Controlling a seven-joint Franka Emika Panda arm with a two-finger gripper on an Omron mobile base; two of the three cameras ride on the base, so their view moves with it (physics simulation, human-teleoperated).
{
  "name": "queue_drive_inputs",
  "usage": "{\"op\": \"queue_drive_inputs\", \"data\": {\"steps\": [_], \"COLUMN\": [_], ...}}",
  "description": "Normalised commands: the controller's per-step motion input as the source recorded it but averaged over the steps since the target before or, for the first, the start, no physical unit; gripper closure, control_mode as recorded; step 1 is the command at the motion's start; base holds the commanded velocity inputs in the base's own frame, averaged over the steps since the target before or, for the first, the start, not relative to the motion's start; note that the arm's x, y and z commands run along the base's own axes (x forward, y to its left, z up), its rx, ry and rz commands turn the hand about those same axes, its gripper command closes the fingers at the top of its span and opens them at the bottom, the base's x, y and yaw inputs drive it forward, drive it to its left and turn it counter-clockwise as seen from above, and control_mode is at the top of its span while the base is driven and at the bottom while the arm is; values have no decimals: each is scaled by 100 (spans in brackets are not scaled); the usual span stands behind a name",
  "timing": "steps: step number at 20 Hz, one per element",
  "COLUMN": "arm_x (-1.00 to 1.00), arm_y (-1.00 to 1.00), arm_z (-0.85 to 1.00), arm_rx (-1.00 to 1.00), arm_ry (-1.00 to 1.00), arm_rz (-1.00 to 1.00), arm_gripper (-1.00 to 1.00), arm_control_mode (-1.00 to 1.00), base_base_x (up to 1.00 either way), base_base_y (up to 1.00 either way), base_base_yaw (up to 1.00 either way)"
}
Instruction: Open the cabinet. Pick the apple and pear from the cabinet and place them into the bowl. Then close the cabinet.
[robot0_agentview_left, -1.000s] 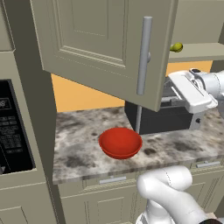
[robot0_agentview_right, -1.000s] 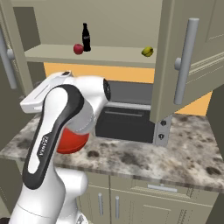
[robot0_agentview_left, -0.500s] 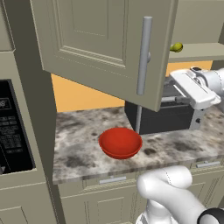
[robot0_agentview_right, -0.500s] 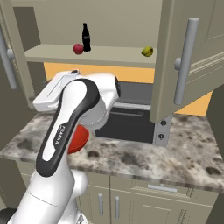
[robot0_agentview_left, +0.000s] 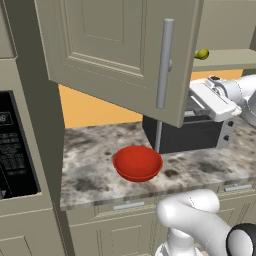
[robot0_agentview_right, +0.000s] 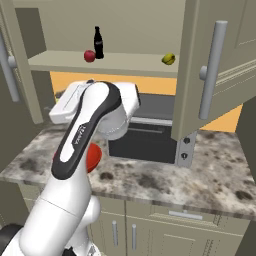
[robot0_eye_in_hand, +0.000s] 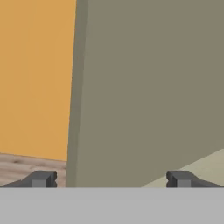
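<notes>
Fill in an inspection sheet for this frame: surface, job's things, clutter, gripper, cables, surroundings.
Surface: speckled stone counter, with the bowl and a dark oven-like appliance on it.
Job's things: cabinet with both doors swung open; apple and pear apart on its shelf; red bowl on the counter, nothing in it.
Clutter: dark cola bottle upright just beside the apple.
Gripper: gripper open, holding nothing, facing a grey-beige panel with orange wall beside it.
Cables: nothing seen.
Surroundings: orange back wall, black panel in the tall unit at left, drawers and doors below the counter.
</notes>
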Motion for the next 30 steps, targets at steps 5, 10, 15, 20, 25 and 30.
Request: {"op": "queue_drive_inputs", "data": {"steps": [5,10,15,20,25,30], "arm_x": [0,0,0,-7,-11,-14], "arm_y": [29,56,37,58,60,48], "arm_z": [-18,-6,0,0,0,0], "arm_rx": [-3,-1,0,-1,-1,0], "arm_ry": [0,0,0,0,0,0], "arm_rz": [7,8,7,8,8,5], "arm_gripper": [-100,-100,-100,-100,-100,-100], "arm_control_mode": [-100,-100,-100,-100,-100,-100], "base_base_x": [0,0,0,0,0,0], "base_base_y": [0,0,0,0,0,0], "base_base_yaw": [0,0,0,0,0,0]}}
